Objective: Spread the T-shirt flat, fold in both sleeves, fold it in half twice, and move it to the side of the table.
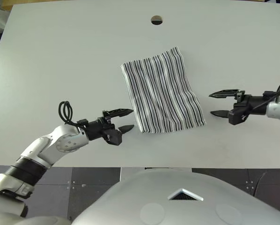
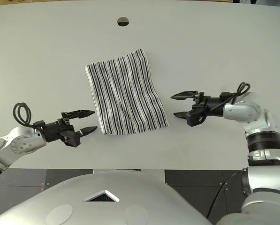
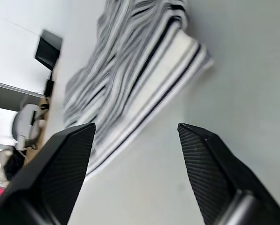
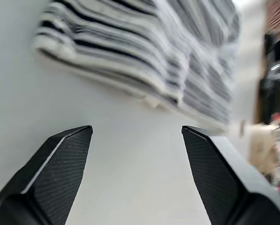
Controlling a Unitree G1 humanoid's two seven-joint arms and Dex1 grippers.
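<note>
In the left eye view, the T-shirt [image 1: 161, 91] lay folded into a striped rectangle near the middle of the white tabletop [image 1: 60, 56], turned slightly askew to its edges, with its long sides running from the far edge toward the near edge. A round hole [image 1: 156, 20] sat in the tabletop close to the far edge, well apart from the cloth. The left jaws were spread and empty, low over the tabletop just beside the T-shirt's near corner on the side of the left edge, tips pointing at the cloth. The right jaws were also spread and empty, near the T-shirt's opposite long side, close to its near corner, with a strip of bare tabletop between tips and cloth. The right eye view showed the same layout: the T-shirt [image 2: 125, 93] flat on the tabletop [image 2: 215, 56] between the two spread jaws, the hole [image 2: 123, 21] beyond it. In the left wrist view, the spread jaws framed a corner of the T-shirt [image 3: 130, 79], its layered edge resting on the tabletop [image 3: 238, 93] ahead of the tips. In the right wrist view, the spread jaws faced the stacked folded edge of the T-shirt [image 4: 154, 51] across bare tabletop [image 4: 107, 140].
</note>
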